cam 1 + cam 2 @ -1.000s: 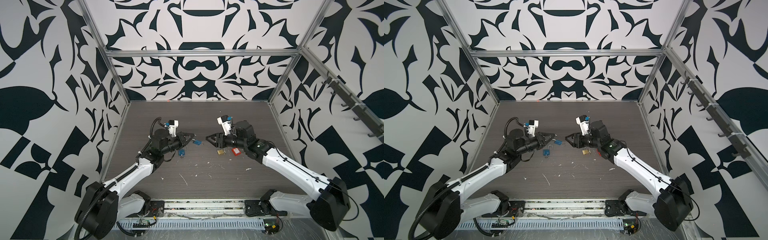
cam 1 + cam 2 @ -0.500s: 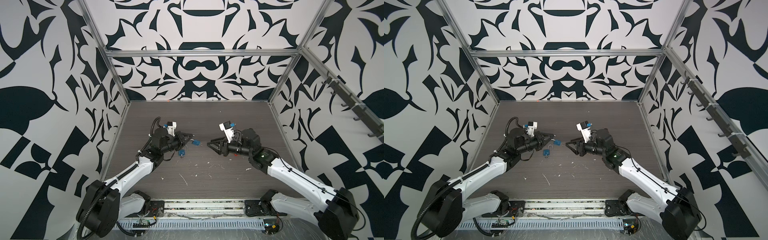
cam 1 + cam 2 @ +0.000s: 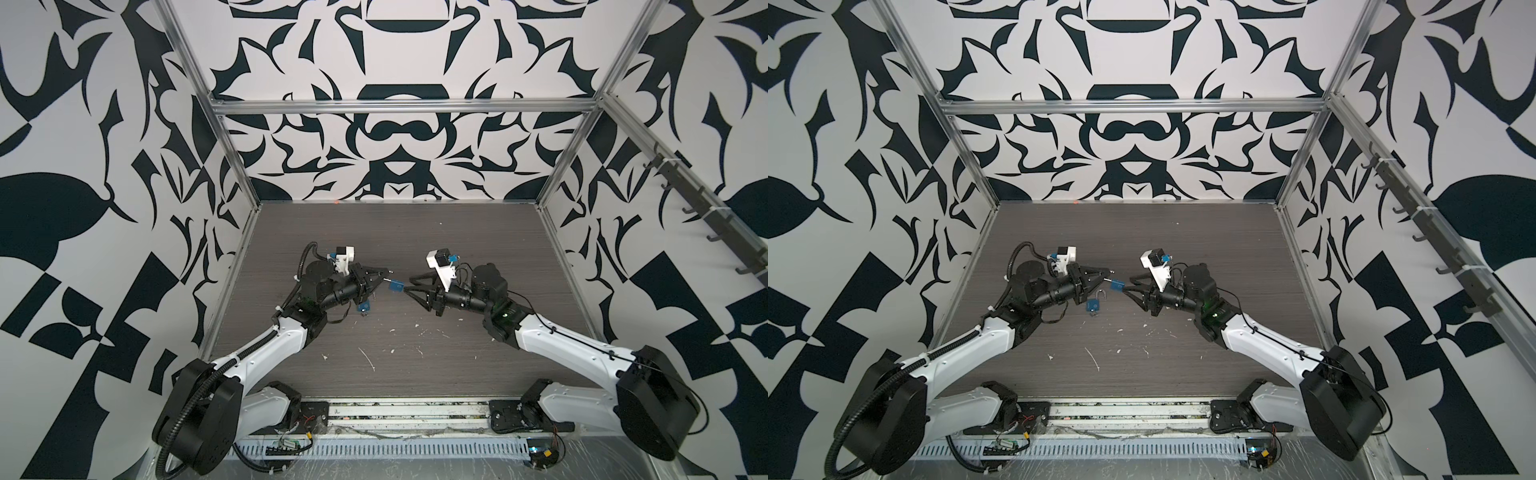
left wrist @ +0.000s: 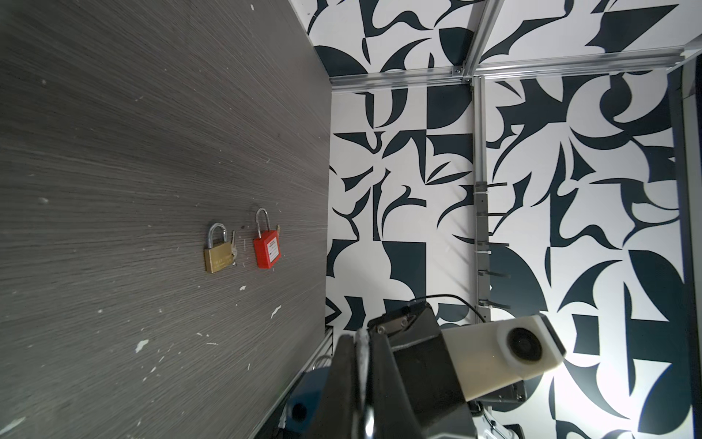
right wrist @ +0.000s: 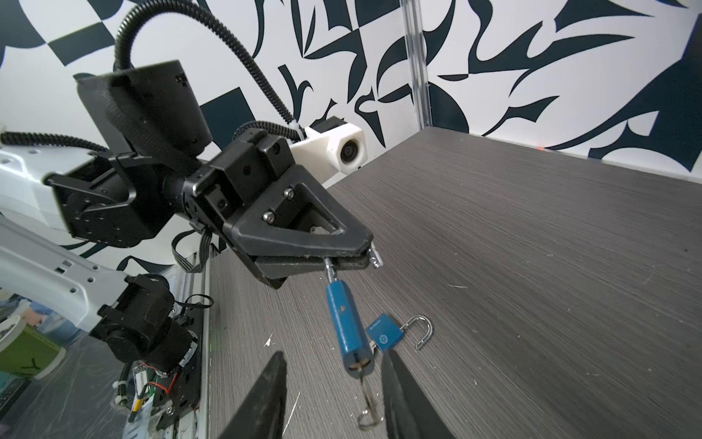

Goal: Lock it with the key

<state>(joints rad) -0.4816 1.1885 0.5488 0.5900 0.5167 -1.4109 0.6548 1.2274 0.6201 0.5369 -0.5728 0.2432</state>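
Grey table (image 3: pixel 415 232): 2 blue padlocks (image 5: pixel 384 332), 1 brass padlock (image 4: pixel 218 258), 1 red padlock (image 4: pixel 267 252).

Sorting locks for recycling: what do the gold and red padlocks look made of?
Gold padlock: likely brass body, yellow metallic sheen; shiny silver shackle, probably steel. Red padlock: seemingly plastic casing, flat uniform red with white label; silver metal shackle.

We look down from high at the front over the whole bench (image 3: pixel 415 241) in both top views. Our wrist views face each other closely: left shows the right wrist camera (image 4: pixel 509 353), right the left wrist camera (image 5: pixel 338 148).
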